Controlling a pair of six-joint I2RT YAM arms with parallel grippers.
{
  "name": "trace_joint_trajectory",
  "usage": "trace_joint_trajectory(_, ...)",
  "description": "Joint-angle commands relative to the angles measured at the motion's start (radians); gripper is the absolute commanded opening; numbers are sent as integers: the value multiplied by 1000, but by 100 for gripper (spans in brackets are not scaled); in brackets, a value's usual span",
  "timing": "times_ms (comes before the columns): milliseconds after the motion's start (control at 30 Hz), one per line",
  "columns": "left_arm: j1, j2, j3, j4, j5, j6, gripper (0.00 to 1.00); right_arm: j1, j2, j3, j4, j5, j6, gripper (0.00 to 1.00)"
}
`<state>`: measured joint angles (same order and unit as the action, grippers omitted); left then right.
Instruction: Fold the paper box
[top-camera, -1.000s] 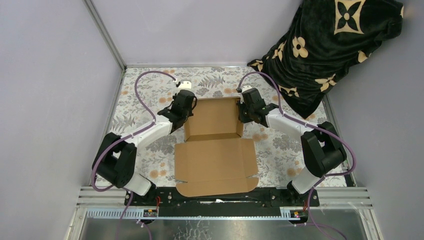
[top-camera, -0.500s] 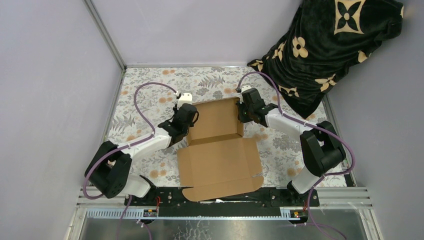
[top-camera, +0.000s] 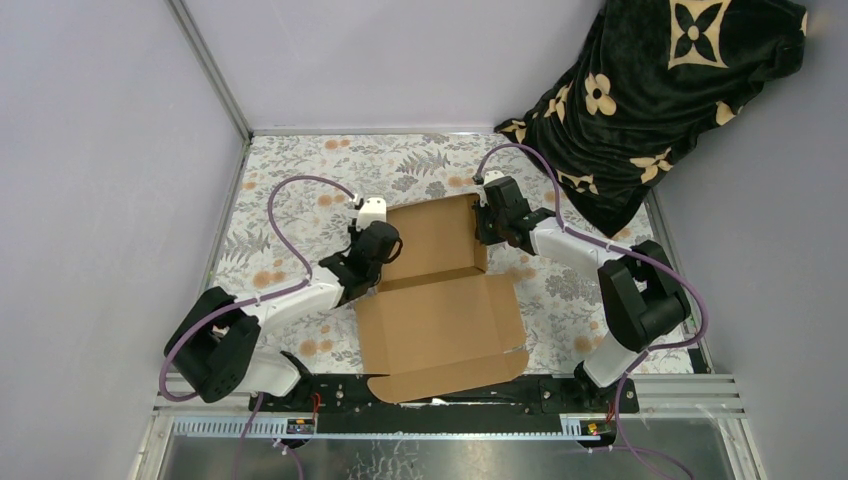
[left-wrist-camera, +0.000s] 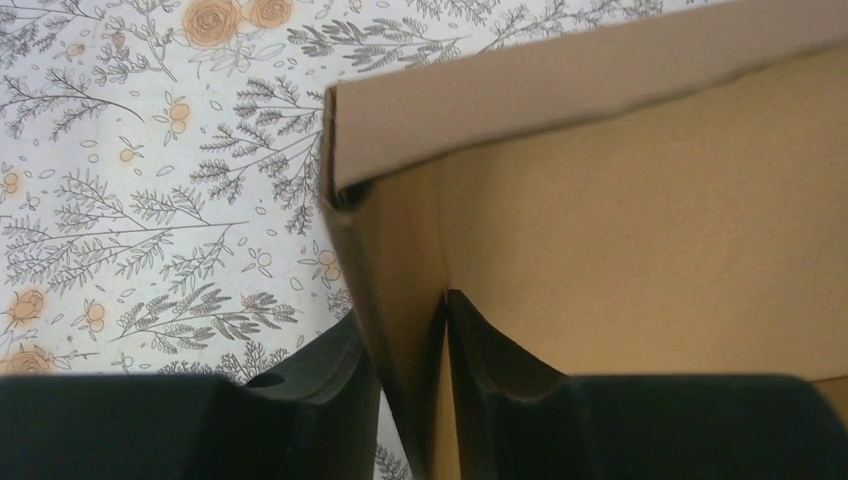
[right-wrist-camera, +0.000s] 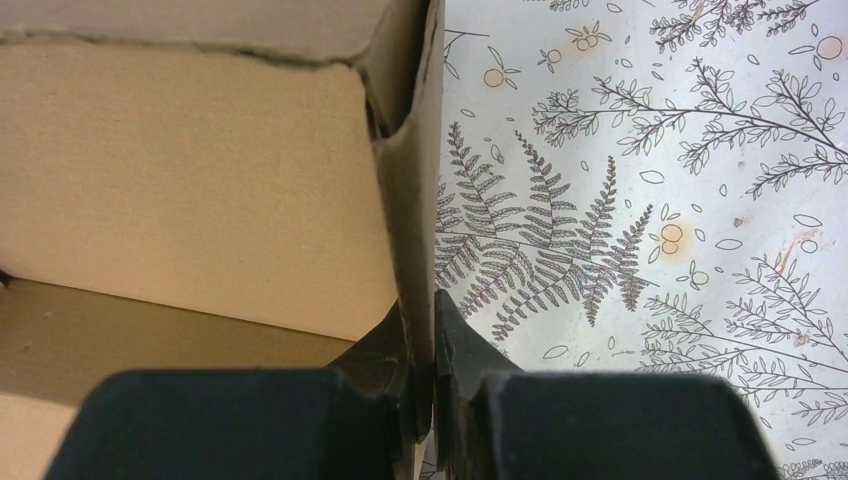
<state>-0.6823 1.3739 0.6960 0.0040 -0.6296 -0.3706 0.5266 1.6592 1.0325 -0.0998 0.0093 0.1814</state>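
As left end effector (left-wrist-camera: 402, 318) straddles a side wall and right end effector (right-wrist-camera: 418, 305) pinches the paper box (top-camera: 440, 320), a blanket (top-camera: 650, 90) sits beyond.

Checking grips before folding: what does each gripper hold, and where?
Only the right gripper clamps the paper box, on its right side wall; the left gripper holds nothing, part open astride the left side wall.

The top camera looks steeply down from above and behind the arm bases over the whole floral-printed worktop (top-camera: 420, 160). Each wrist camera sits close behind the left hand (left-wrist-camera: 402, 310) or right hand (right-wrist-camera: 420, 300), facing along opposite side walls of the plain brown corrugated cardboard box (top-camera: 440, 320), which all views share.
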Motion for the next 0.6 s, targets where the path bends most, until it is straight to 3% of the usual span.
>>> trace_joint_trajectory(0,-60,7,-26,5,59,-68,37,-1,48,-37,-27,-43,32,0)
trace_joint_trajectory(100,-77,10,-28,-2,49,-83,37,-1,50,-40,-24,-45,32,0)
trace_joint_trajectory(367,-103,12,-29,-46,11,-123,21,-2,56,-43,-17,-50,33,0)
trace_joint_trajectory(567,-117,36,-20,-63,-8,-142,0,-5,55,-42,-17,-50,32,0)
